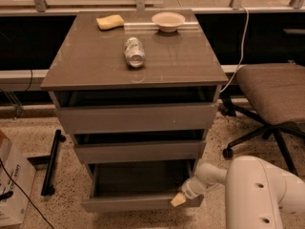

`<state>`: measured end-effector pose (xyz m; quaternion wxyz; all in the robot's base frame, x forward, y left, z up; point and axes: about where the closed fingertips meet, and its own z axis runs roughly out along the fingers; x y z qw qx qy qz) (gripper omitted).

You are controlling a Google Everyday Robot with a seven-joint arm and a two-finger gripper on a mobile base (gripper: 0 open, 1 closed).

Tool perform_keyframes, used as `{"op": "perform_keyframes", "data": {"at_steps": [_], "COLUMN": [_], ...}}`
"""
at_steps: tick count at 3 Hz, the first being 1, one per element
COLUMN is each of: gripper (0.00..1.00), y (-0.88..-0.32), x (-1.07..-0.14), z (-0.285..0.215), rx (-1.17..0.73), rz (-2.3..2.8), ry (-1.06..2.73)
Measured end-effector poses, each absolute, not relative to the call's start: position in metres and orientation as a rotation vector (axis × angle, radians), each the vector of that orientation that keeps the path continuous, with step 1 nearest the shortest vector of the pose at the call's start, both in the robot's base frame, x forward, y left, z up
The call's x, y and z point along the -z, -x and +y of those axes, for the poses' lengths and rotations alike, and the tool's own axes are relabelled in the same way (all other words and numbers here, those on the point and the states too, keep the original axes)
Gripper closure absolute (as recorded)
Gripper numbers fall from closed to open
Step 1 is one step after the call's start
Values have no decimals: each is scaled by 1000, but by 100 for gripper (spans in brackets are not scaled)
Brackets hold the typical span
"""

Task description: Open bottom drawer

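At the near edge, the robot's bulky white arm (259,192) is reaching in from the lower right, and its gripper (178,199) is sitting low against the right end of the bottom drawer (133,202), its pale yellowish tip touching the top edge of the drawer front. Whether the gripper is spread or pressed together cannot be told from this view.

The bottom drawer is sitting at the foot of the cabinet, just above the speckled floor (62,209), and is standing pulled out, showing its plain grey shallow box behind the grey-brown front. At the left, a cardboard box (12,185) is leaning into view, with a black bar (51,163) lying on the floor between it and the cabinet.

Above the bottom drawer, the middle drawer front (138,151) and the top drawer front (138,118) are each sitting slightly forward, with a dark gap over them. To the right, an office chair (274,92) is standing near the cabinet.

On the cabinet top (90,66), a can (134,52) is lying on its side near the middle. Farther back, a yellow sponge (110,22) and a white bowl (167,21) are resting apart from each other, and a white cable (243,37) is hanging down behind the right corner
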<state>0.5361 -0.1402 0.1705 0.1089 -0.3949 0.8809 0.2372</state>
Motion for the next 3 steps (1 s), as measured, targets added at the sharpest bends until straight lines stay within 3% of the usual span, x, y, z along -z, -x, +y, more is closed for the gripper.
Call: {"op": "perform_keyframes", "data": {"at_steps": [1, 3], "gripper": [57, 11], "y": [-510, -508], "x": [-163, -168], "z": [-147, -147], "rx": [-762, -762], "rz": [2635, 2635], "ry": [1088, 1088]}}
